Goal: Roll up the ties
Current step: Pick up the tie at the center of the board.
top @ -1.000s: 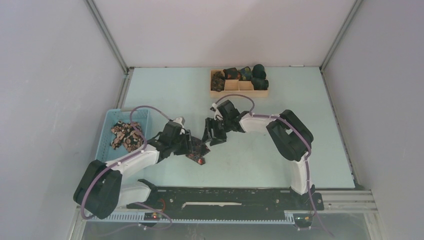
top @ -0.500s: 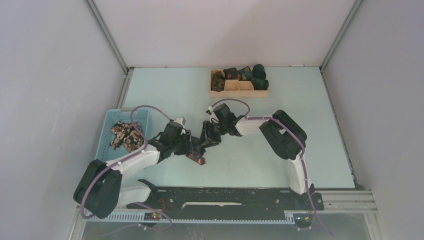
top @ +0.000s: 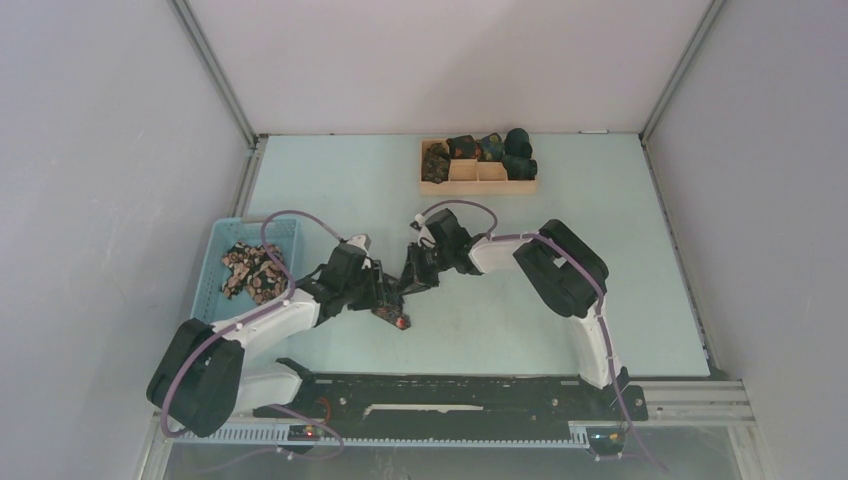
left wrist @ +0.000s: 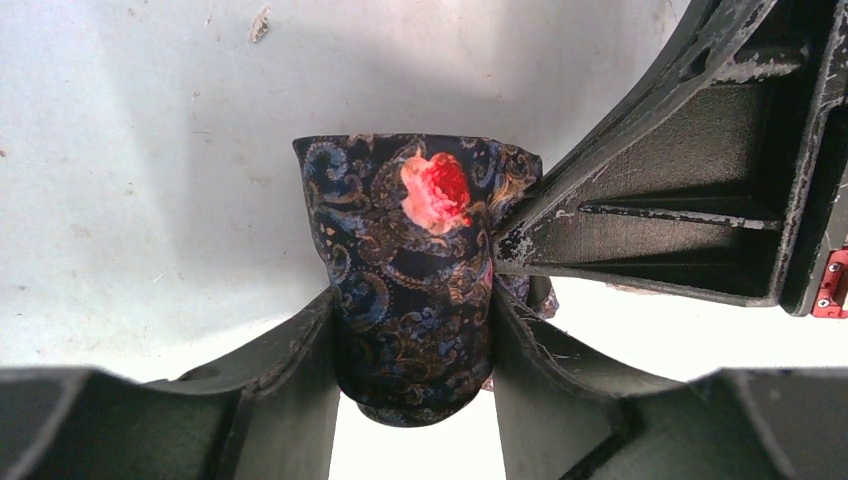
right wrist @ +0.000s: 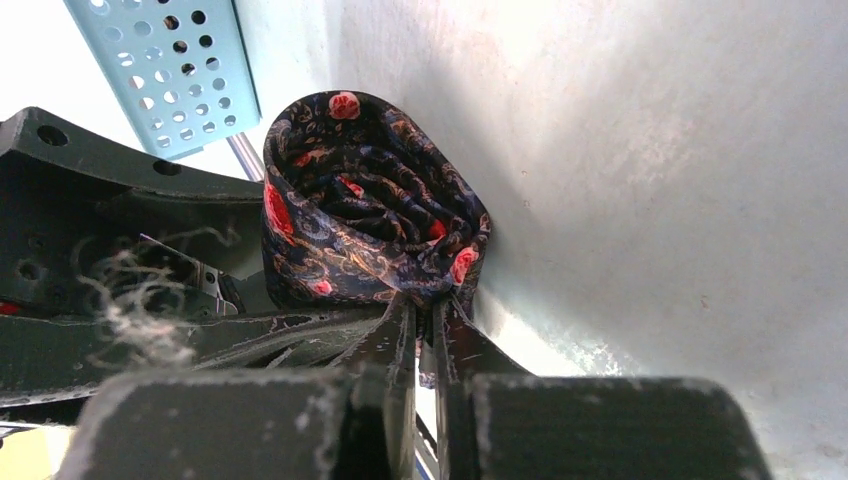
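Finishing a roll, it seems: the left gripper (left wrist: 410, 305) clamps the rolled tie (left wrist: 415, 250) near the bench's (top: 330, 180) middle, and the right gripper (right wrist: 425, 305) pinches its outer edge. The next move probably calls for carrying it, kept tight, to the far-edge tray (top: 478, 186).

From above, most of the rolled tie (top: 400, 321) is hidden; basket's (top: 228, 236) heap (top: 250, 272), perhaps ties, too small.

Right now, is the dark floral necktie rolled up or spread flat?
Rolled up: the dark floral fabric necktie shows coiled layers, a compact bundle.
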